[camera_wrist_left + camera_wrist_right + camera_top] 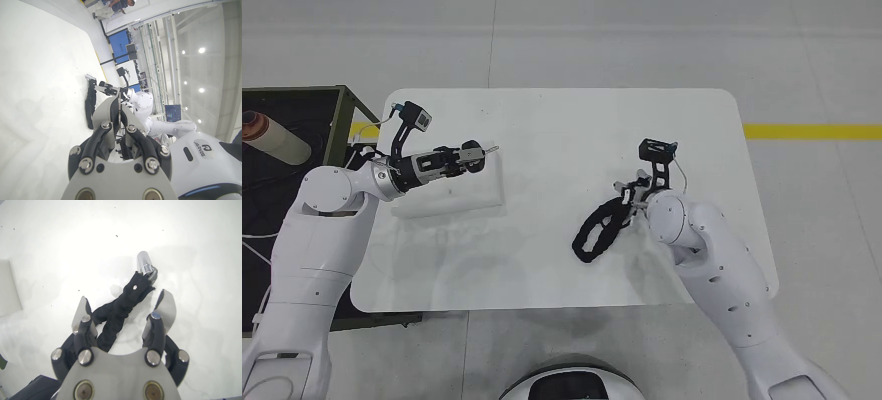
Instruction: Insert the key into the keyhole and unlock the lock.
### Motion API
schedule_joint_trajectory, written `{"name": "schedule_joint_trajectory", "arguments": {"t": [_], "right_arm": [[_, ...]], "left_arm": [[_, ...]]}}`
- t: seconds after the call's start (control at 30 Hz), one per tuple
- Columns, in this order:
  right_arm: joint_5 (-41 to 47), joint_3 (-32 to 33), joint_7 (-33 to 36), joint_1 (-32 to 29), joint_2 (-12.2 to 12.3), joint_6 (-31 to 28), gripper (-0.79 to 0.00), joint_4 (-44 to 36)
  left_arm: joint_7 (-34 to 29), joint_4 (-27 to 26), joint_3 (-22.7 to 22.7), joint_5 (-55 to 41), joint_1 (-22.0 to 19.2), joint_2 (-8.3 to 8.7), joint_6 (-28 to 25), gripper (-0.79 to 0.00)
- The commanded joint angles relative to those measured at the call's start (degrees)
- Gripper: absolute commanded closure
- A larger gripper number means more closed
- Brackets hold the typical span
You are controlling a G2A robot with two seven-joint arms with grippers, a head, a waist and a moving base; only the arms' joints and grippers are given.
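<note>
Left gripper (119,107) tight on thin silver metal key (119,123), raised for aiming; right gripper (123,295) wide astride black fabric-sleeved lock (115,313), presumably steadying

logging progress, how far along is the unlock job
Done: the left pincer is shut on the key. In hand: the right pincer hangs open over the black sleeved chain. To do: the key is apart from the silver lock cylinder, neither inserted nor turned.
</note>
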Motion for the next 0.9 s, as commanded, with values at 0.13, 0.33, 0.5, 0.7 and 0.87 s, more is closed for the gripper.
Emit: {"name": "schedule_joint_trajectory", "arguments": {"t": [0.13, 0.33, 0.5, 0.7, 0.87], "right_arm": [[-1.5, 0.0, -0.3, 1.3, -1.4, 1.1, -0.366, 3.9], [-1.4, 0.5, -1.8, 2.2, -2.8, 0.4, -0.351, 7.0], [-2.0, 1.3, -3.0, 2.3, -3.8, -0.1, -0.071, 8.3], [-2.9, 3.7, -5.0, 1.2, -4.5, -1.0, 0.000, 7.2], [8.4, 11.4, -4.0, -3.8, -4.2, -10.4, 0.000, -1.2]], "left_arm": [[0.0, 0.0, 0.0, 0.0, 0.0, 0.00, 0.0, 0.000], [0.0, 0.0, 0.0, 0.0, 0.0, 0.00, 0.0, 0.000], [0.0, 0.0, 0.0, 0.0, 0.0, 0.00, 0.0, 0.000], [0.0, 0.0, 0.0, 0.0, 0.0, 0.00, 0.0, 0.000], [0.0, 0.0, 0.0, 0.0, 0.0, 0.00, 0.0, 0.000]]}}
